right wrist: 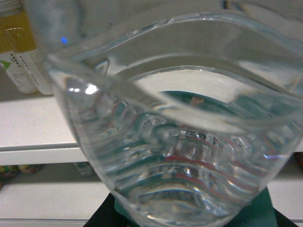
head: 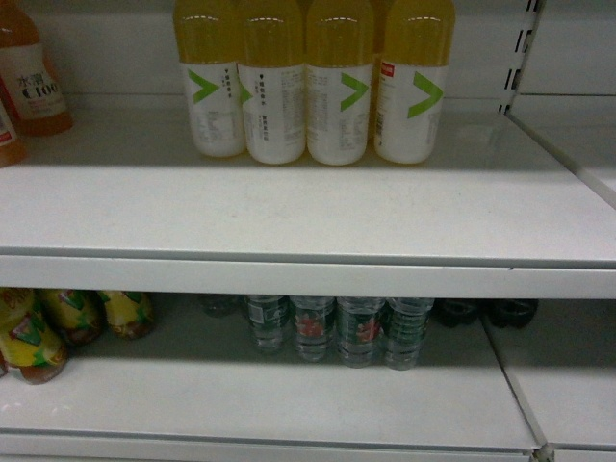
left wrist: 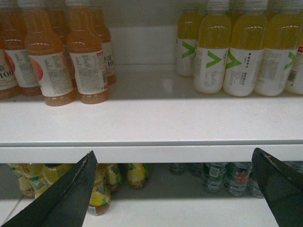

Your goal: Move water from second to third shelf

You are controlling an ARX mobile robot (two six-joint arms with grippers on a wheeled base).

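A clear ribbed water bottle [right wrist: 175,132] with a dark green label fills the right wrist view, tilted and very near the lens. My right gripper [right wrist: 189,215] is shut on it, with only dark finger edges showing at the bottom. More water bottles [head: 337,329] stand at the back of the lower shelf [head: 289,404], also seen as water bottles [left wrist: 227,177] in the left wrist view. My left gripper [left wrist: 174,153] hangs open and empty in front of the shelf edge. Neither gripper shows in the head view.
Yellow drink bottles [head: 308,82] stand at the back of the upper shelf [head: 289,221], orange drink bottles [left wrist: 52,61] to their left. Yellow-labelled tea bottles [head: 58,322] sit lower left, dark bottles [head: 486,310] lower right. A shelf upright [head: 520,48] rises at the right.
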